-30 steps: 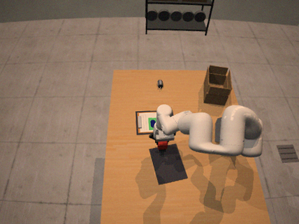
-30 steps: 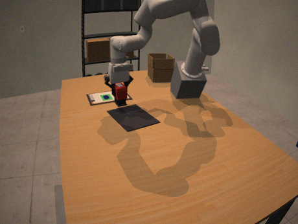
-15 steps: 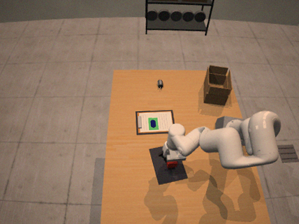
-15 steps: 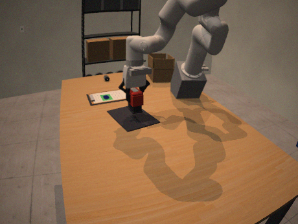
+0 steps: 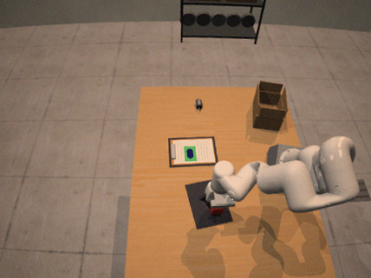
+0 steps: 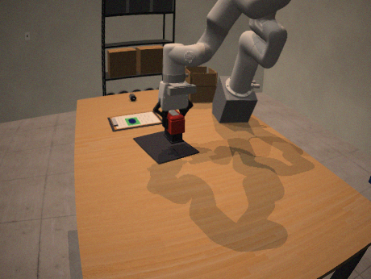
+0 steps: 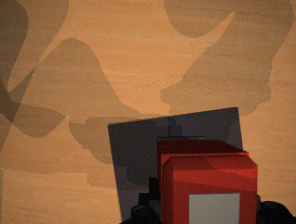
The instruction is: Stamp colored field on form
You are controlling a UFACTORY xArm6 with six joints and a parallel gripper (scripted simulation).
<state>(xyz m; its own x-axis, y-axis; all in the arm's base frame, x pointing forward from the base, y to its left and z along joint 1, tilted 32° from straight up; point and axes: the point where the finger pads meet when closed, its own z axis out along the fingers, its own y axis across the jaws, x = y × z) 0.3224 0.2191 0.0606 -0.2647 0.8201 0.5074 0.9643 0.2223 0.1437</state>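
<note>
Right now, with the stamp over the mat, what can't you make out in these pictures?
- Top view: the arm hides most of the red stamp and gripper.
- Outside view: whether the stamp's base touches the dark mat; the angle leaves it unclear.
- Wrist view: the bottom edge cuts off the fingers.
- Form: its lines are too small to read.

Grey tiled floor (image 5: 50, 126), black shelf rack (image 5: 181, 19)

a red stamp (image 6: 176, 122) is held upright in the gripper (image 6: 174, 114) over the dark mat (image 6: 166, 148).
</note>
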